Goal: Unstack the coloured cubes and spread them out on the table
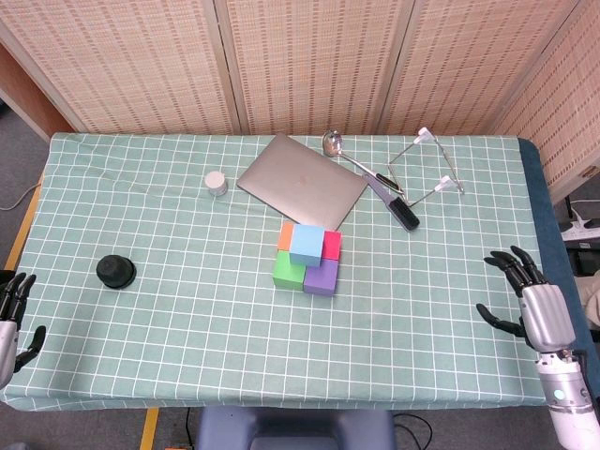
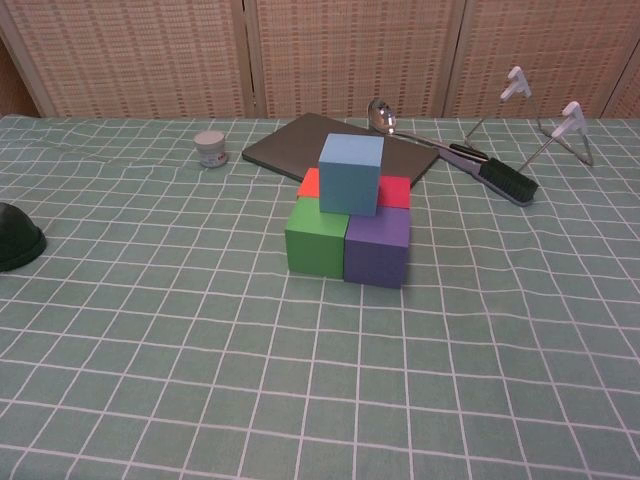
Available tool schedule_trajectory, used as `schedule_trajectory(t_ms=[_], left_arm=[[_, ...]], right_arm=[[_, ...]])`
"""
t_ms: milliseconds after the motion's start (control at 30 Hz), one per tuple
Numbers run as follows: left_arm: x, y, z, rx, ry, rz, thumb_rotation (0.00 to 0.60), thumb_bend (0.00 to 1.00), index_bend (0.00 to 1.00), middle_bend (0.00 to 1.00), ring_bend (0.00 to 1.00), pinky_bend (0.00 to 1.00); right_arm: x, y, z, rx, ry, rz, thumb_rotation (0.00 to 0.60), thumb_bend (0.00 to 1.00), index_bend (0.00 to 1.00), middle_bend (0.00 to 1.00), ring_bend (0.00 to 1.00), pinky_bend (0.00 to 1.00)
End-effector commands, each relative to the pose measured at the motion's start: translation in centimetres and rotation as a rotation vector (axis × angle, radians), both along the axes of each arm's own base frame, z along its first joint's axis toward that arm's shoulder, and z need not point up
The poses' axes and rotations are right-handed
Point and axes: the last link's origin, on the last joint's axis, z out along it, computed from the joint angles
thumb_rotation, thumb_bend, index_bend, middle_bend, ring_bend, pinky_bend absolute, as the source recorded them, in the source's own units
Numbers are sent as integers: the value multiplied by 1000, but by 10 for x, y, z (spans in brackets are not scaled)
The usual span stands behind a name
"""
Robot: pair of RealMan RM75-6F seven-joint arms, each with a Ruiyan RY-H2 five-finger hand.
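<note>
Cubes sit in a tight cluster just in front of the grey laptop point(image 1: 302, 180): a green cube point(image 2: 316, 236) and a purple cube point(image 2: 377, 248) side by side at the front, an orange cube point(image 1: 286, 234) and a red cube point(image 1: 332, 245) behind them, and a light blue cube point(image 2: 350, 174) resting on top across the middle, so it likely has to come off first. Nothing is unstacked yet. The right hand point(image 1: 534, 305) waits well to the right of the laptop, near the table edge, fingers spread and empty. The left hand point(image 1: 13, 314) shows only partly, far left of the laptop; its fingers look apart with nothing held.
</note>
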Motion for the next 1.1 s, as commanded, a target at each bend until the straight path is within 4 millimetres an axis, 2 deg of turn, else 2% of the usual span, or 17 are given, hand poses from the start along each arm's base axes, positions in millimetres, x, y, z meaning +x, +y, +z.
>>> schedule_trajectory(t_ms=[33, 533, 800, 933, 1100], left_arm=[[0, 0, 1, 7, 3, -4, 600, 392, 30, 75, 133, 331], [0, 2, -5, -4, 17, -3, 600, 394, 71, 86, 137, 331], [1, 4, -8, -18, 13, -19, 600, 395, 104, 94, 137, 331], [0, 7, -10, -31, 5, -20, 600, 394, 123, 97, 138, 331], [-2, 9, -11, -38, -11, -12, 600, 394, 139, 97, 137, 331]], right_arm=[[0, 0, -1, 4, 1, 1, 600, 112, 220, 167, 64, 307], [1, -6, 0, 28, -36, 21, 600, 111, 176, 167, 64, 307], [3, 3, -1, 47, -65, 79, 600, 91, 45, 167, 64, 279], [7, 6, -1, 37, -122, 103, 600, 66, 35, 167, 64, 263], [20, -9, -8, 73, -192, 154, 600, 59, 10, 159, 64, 235]])
